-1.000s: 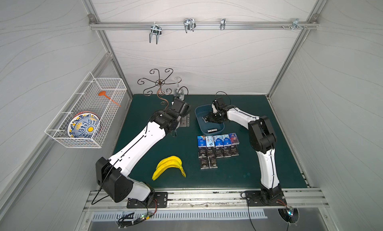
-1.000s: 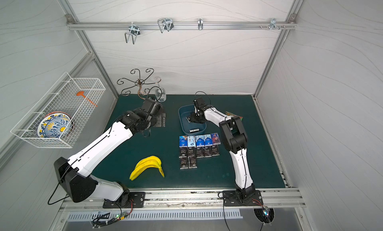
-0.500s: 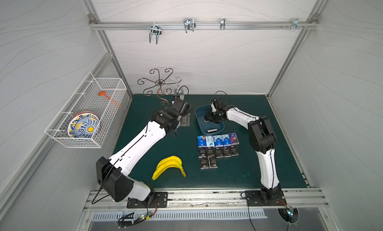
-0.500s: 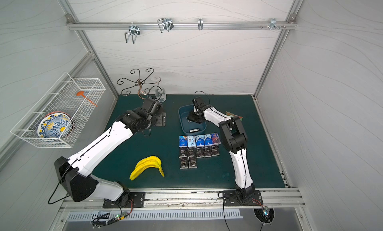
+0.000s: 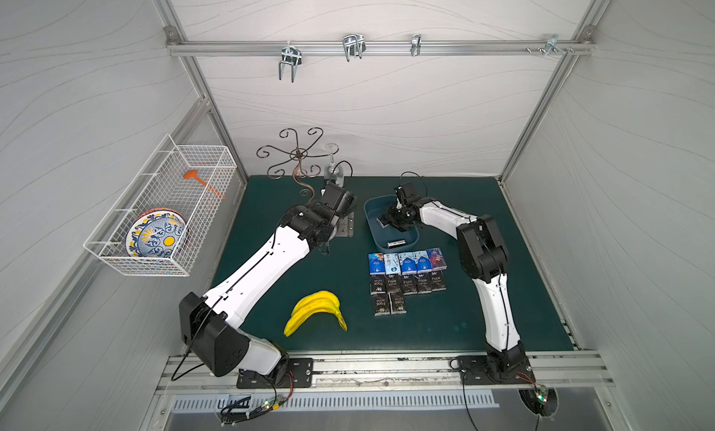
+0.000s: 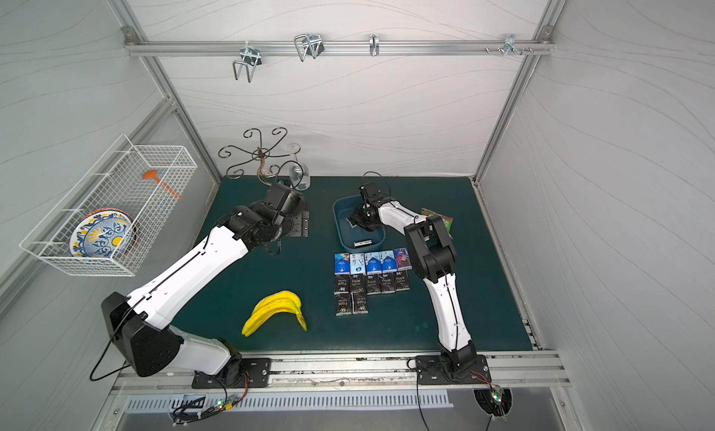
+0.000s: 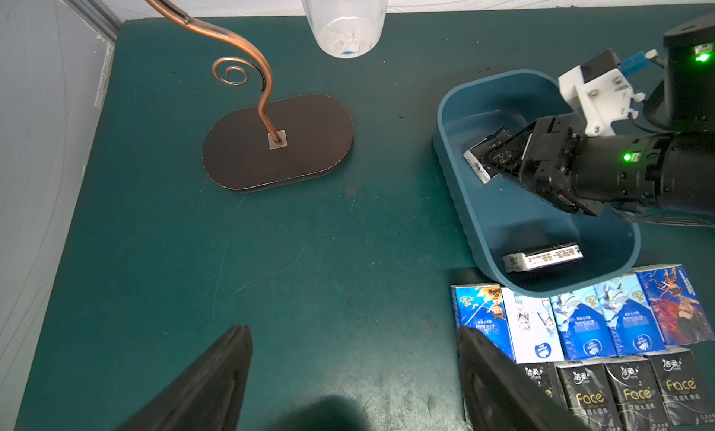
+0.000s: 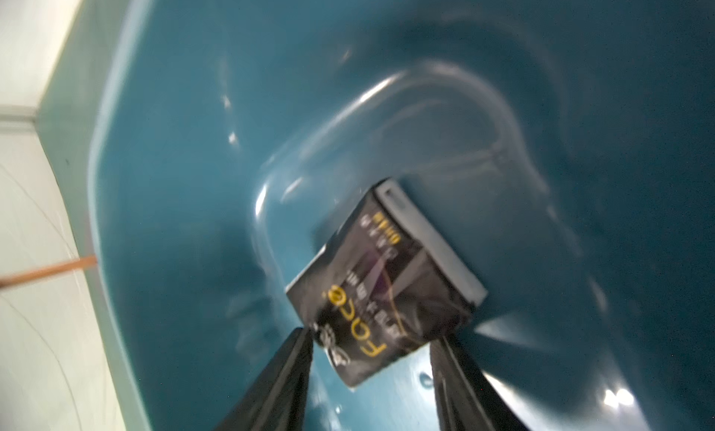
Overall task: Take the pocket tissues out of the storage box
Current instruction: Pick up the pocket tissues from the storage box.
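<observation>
Table (image 5: 445,332) is carrying twelve pocket tissues (image 5: 407,278); storage box (image 7: 456,201) is holding two, your right tool (image 8: 372,335) gripping one black packet (image 8: 383,270).

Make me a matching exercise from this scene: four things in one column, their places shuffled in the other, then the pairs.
1. bananas
2. patterned plate
3. barcode-side packet
4. blue-and-white packets

A. in a row on the mat beside the storage box
B. in the white wire basket
C. inside the storage box
D. by itself on the mat

Pairs: 1-D, 2-B, 3-C, 4-A.
</observation>
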### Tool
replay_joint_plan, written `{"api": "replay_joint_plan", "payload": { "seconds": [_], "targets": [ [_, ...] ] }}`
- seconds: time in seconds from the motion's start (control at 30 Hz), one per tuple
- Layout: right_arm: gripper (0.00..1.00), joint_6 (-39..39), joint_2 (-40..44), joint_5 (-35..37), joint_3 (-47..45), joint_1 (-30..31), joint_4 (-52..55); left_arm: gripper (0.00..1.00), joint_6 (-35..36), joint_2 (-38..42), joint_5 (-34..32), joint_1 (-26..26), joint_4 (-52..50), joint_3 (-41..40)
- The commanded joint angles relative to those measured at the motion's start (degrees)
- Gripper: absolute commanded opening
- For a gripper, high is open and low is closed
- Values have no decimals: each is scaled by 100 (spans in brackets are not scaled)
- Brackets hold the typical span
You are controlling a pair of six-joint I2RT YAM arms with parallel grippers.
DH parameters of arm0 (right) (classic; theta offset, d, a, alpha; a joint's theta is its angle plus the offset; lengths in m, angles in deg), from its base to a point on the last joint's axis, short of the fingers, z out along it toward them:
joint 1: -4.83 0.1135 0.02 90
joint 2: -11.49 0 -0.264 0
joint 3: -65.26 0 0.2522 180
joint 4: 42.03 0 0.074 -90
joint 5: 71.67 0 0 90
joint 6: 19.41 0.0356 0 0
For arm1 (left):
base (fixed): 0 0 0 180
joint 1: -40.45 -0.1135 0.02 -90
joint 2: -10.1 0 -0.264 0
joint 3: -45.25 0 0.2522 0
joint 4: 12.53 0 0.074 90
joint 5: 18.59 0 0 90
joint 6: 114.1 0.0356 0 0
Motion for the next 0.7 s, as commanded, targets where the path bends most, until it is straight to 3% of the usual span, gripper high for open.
{"api": "replay_joint_plan", "payload": {
  "seconds": [0.0, 0.17, 0.43, 0.67],
  "targets": [
    [54, 551, -143, 365, -183, -60, -176, 87, 97, 140, -124, 25, 39, 225],
    [48, 753, -106, 540, -355, -81, -391, 87, 106, 132, -125, 24, 48, 216],
    [16, 487, -163, 409, -390, -104, -393, 88, 106, 157, -102, 25, 65, 189],
    [9, -310, 334, 101, -579, -106, -761, 88, 88, 158, -95, 21, 83, 192]
  ]
}}
